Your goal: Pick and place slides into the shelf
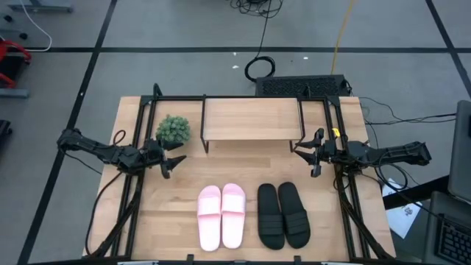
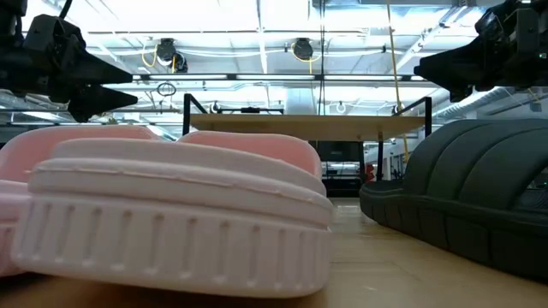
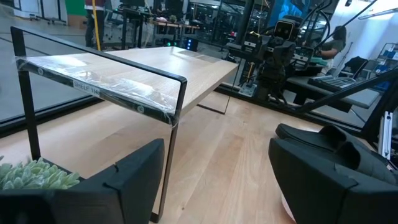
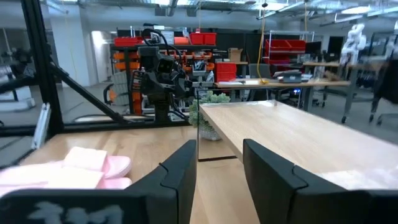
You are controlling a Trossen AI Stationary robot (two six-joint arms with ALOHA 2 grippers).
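High view: table (image 1: 147,221) w/ shelf (image 1: 250,118) at the far middle, light wood top, black legs. Nothing on its top board. Pink slides (image 1: 221,215) side by side at near edge, centre-left; black slides (image 1: 282,214) just beside them, to the right. Both pairs well apart from shelf. Small potted plant (image 1: 173,130) just left of shelf. Left gripper (image 1: 171,163) hovers over table near the plant, jaws spread wide, nothing between them. Right gripper (image 1: 312,154) hovers by shelf's right end, jaws part open, empty.

Low view: pink slide (image 2: 171,222) fills foreground left, black slide (image 2: 467,192) at right, both flat on table. Shelf (image 2: 308,125) behind, between them, space under its board bare. Left gripper (image 2: 73,73) up top left, right gripper (image 2: 479,56) up top right, both clear of the slides.

Left wrist view: own two fingers (image 3: 130,180) far apart, holding nothing. Shelf (image 3: 143,78) ahead, clear wrap on its near edge. Plant (image 3: 34,174) at corner. Right arm (image 3: 277,53) farther off.

Right wrist view: fingers (image 4: 180,171) w/ a moderate gap, empty. Shelf top (image 4: 292,134) ahead on one side, pink slides (image 4: 74,168) on the other, plant (image 4: 208,102) and left arm (image 4: 155,74) beyond.
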